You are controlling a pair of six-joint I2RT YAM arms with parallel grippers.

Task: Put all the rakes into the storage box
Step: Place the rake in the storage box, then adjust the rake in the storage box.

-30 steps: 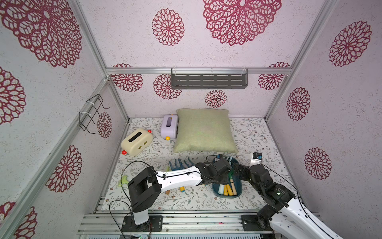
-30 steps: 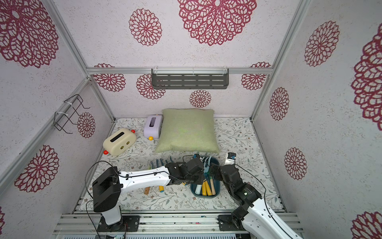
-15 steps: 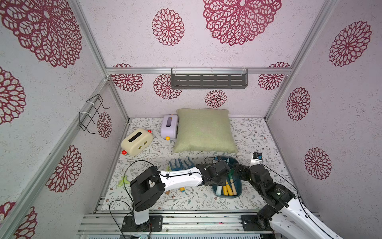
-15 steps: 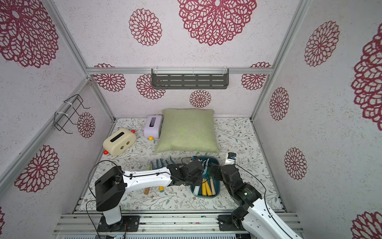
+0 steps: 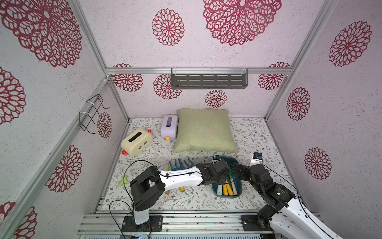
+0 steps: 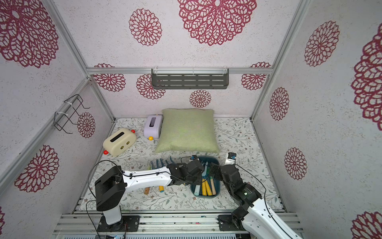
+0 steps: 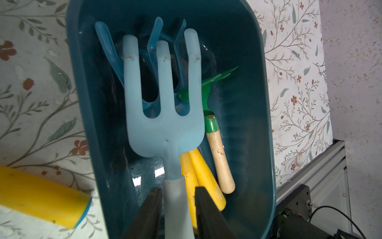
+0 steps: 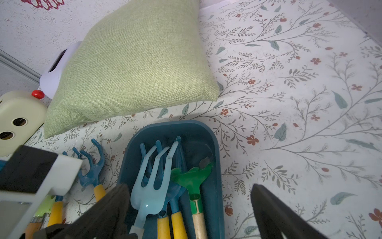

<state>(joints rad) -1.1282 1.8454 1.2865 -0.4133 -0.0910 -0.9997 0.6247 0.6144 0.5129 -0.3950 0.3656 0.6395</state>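
Low over the counter point(image 5: 258, 134), reaches from a base at 7 o'clock toward 3 o'clock with the left arm point(image 5: 182, 180), nearly flat, wrist tipped down into the storage box point(image 5: 227, 195). Straddles the pale grey handle of the light-blue rake point(image 7: 165, 128) with the left claw point(image 7: 178, 188), parted only a little; shows a thin gap on one side, and on the other sits too close to tell touching from apart. Rests the rake inside the box already, three tines toward the far end, lying across a darker blue rake point(image 7: 154, 39), beside two yellow handles point(image 7: 203, 178) and a green hand rake point(image 7: 211, 126) with a wooden handle. Finds the box at 5 o'clock from the green pillow point(image 5: 204, 130), near the counter's front edge. Angles in from 5 o'clock toward 11 with the right arm point(image 5: 262, 180), wrist pitched down beside the box. Spreads the right claw point(image 8: 190, 186) wide at the box's right edge, gripping nothing. Leaves a curved-tine rake point(image 8: 91, 175) on the counter at 9 o'clock from the box.
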